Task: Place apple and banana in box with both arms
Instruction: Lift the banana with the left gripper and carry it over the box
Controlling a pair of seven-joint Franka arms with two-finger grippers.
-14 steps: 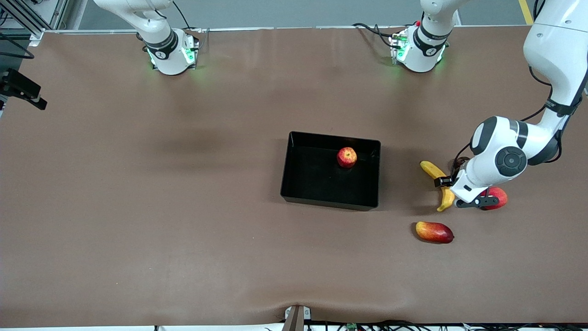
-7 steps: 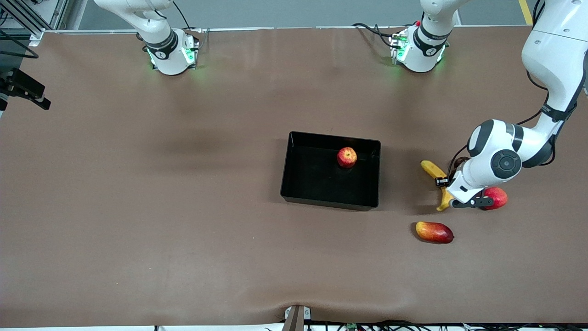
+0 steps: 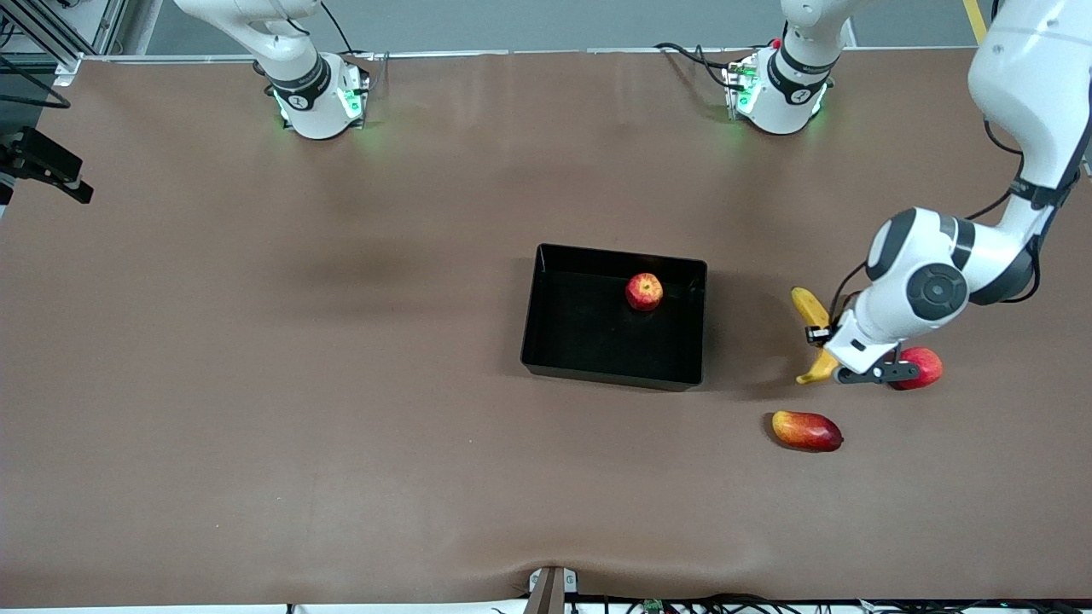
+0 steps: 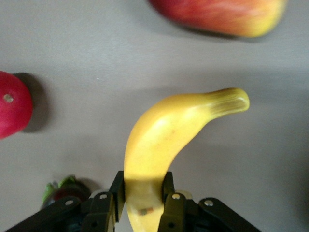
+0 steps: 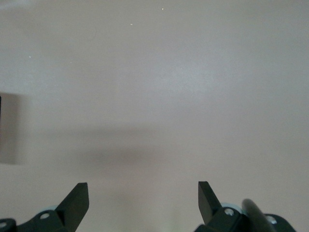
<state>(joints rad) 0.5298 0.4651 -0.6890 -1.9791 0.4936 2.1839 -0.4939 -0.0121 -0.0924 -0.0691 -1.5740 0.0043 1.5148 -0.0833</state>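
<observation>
Yellow banana point(image 4: 164, 135) pinched by left gripper point(image 4: 143, 195) — seemingly lifted; right gripper point(image 5: 143, 195) spread.

The work surface is a large table point(image 3: 256, 409) covered edge to edge with a plain brown matte sheet. The sheet shows shallow wrinkles and a raised fold near the middle of the edge closest to the front camera, where a small metal bracket point(image 3: 550, 588) sits. A pale metal strip point(image 3: 554, 52) runs along the edge nearest the bases. Past it lies a grey floor point(image 3: 529, 21), marked with a yellow line point(image 3: 978, 21) at one corner. Silver-grey framing bars point(image 3: 51, 30) stand at the other corner. Lighting is even and diffuse, leaving soft shadows on the covering. Cables point(image 3: 682, 53) trail over the pale strip.
</observation>
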